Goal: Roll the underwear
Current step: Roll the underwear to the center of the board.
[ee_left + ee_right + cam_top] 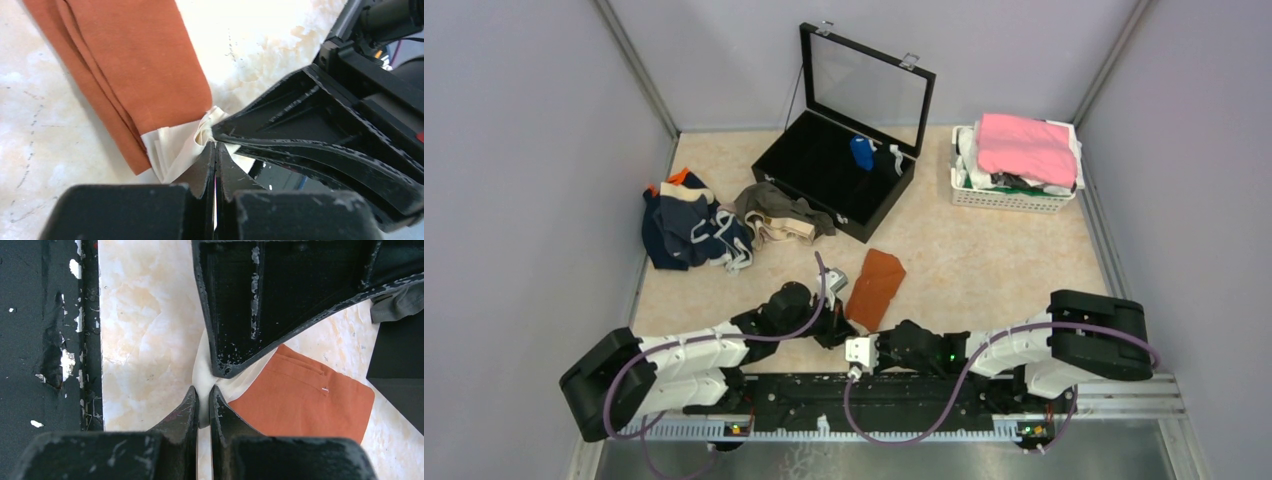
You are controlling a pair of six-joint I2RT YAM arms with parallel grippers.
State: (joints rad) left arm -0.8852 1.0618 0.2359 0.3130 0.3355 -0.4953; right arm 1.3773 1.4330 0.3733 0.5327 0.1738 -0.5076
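Note:
The rust-orange underwear point(874, 285) lies folded into a narrow strip near the front middle of the table, its white waistband point(172, 147) at the near end. My left gripper point(842, 328) is shut against that waistband, as the left wrist view point(215, 144) shows. My right gripper point(864, 336) is right beside it, shut on the white band point(204, 395). Each wrist view shows the other gripper's fingers point(310, 130) close against its own. The orange cloth point(310, 400) stays flat on the table. A navy brief pile point(689, 228) and an olive-brown brief point(779, 215) lie at the back left.
An open black case point(834, 170) with a blue item point(862, 152) inside stands at the back middle. A white basket point(1014, 195) holding a bright pink cloth point(1024, 148) stands at the back right. The black base rail point(45, 340) runs close by on the near side of my grippers.

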